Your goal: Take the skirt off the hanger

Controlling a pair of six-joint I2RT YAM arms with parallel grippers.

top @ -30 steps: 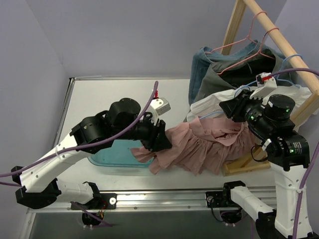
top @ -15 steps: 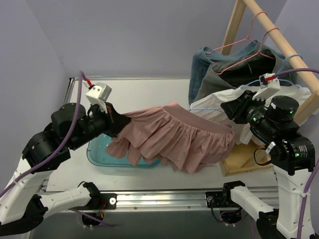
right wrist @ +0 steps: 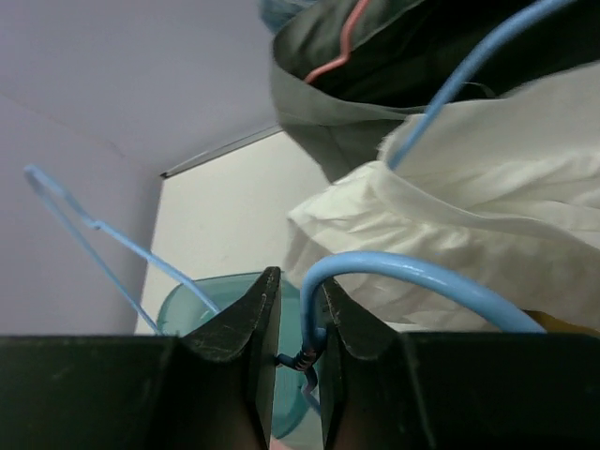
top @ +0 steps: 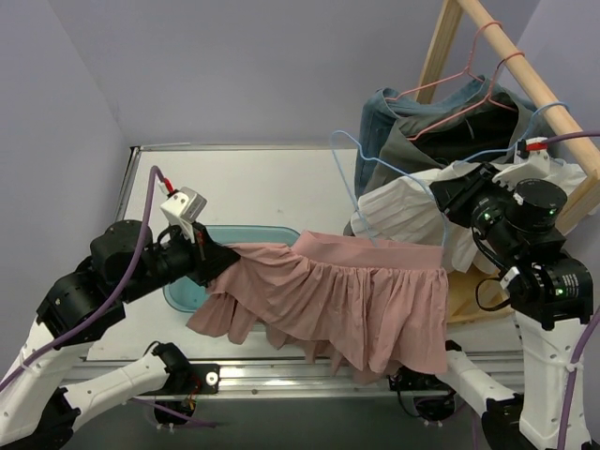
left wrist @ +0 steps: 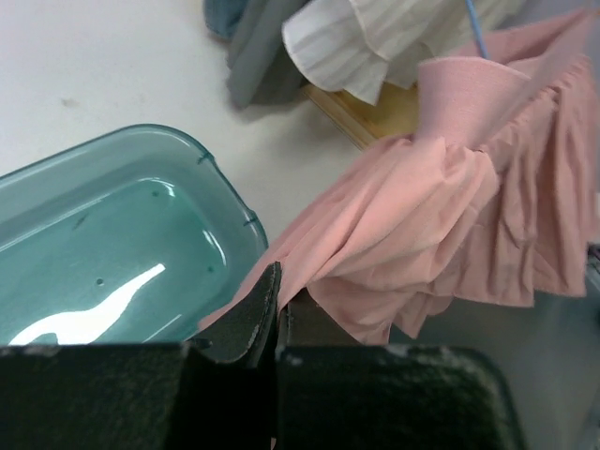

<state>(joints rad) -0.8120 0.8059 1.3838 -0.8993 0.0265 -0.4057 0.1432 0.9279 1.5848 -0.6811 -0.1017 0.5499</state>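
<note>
The pink pleated skirt (top: pixel 347 300) is stretched across the front of the table, its hem draping over the near edge. My left gripper (top: pixel 214 260) is shut on its left end; the left wrist view shows the jaws (left wrist: pixel 278 281) pinching the pink fabric (left wrist: pixel 450 187). My right gripper (top: pixel 448 194) is shut on the twisted neck of the blue wire hanger (top: pixel 349 183), which tilts up and left above the waistband. In the right wrist view the hanger (right wrist: pixel 422 272) sits between my jaws (right wrist: pixel 300 291). I cannot tell whether the skirt's right end still hangs on it.
A teal plastic bin (top: pixel 262 232) lies under the skirt's left part, also seen in the left wrist view (left wrist: pixel 94 253). A wooden rack (top: pixel 525 66) at the back right carries denim, grey and white garments (top: pixel 412 202) on pink and blue hangers. Its wooden foot (left wrist: pixel 375 112) lies beside the skirt.
My left gripper has pulled the skirt left, stretching it out flat. The right gripper has lifted the hanger, whose far arm now sticks up above the waistband.
</note>
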